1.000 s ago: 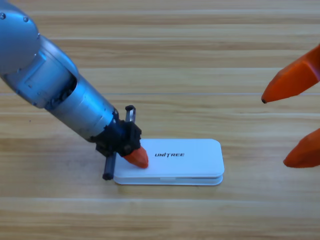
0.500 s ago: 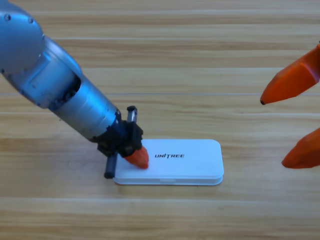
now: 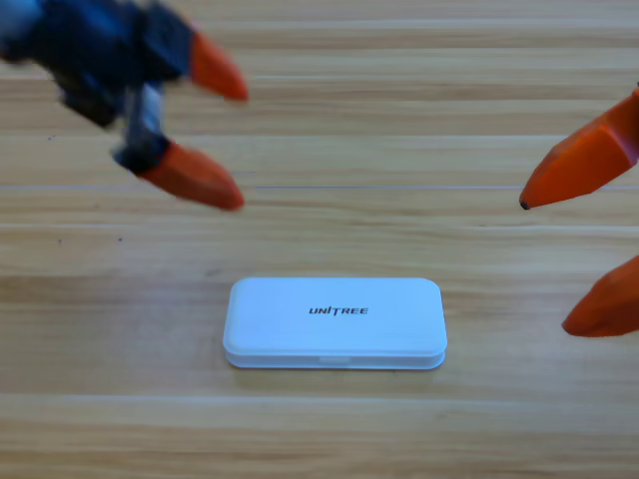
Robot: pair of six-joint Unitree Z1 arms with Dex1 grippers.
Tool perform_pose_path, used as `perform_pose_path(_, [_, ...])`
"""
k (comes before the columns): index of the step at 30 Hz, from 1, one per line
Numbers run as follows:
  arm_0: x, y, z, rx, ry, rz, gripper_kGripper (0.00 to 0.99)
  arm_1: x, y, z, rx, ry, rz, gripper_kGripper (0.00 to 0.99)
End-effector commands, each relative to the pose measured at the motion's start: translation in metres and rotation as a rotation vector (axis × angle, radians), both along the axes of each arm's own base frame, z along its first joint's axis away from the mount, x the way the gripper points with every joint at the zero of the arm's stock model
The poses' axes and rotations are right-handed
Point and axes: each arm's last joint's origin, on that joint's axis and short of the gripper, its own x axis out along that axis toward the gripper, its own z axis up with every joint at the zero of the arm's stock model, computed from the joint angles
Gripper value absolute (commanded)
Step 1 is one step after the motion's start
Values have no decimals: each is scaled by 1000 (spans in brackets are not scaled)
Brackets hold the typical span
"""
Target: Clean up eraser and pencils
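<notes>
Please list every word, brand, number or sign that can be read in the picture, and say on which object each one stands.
"UNITREE": printed in dark letters on the lid of the closed white case, near its middle.
No other text, number or sign can be seen on the table, the left gripper or the right gripper.

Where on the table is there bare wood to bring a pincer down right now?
Bare wood runs along the front edge below the closed white case, across the top middle between the two pincers, and left of the case. The open left pincer hangs over the upper left; the open right pincer waits at the right edge, crowding that side.
</notes>
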Motion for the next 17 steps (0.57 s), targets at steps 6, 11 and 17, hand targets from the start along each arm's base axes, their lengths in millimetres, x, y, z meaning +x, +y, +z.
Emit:
perform_pose_path(6, [-62, 17, 31, -151, 32, -178, 990, 6, 8, -16, -28, 50, 12, 919])
perform_pose_path(11, [-62, 17, 30, -150, 36, -180, 990, 6, 9, -16, -29, 51, 12, 919])
perform_pose_path(17, [-62, 17, 26, -138, 44, -175, 990, 6, 9, -17, -30, 52, 15, 919])
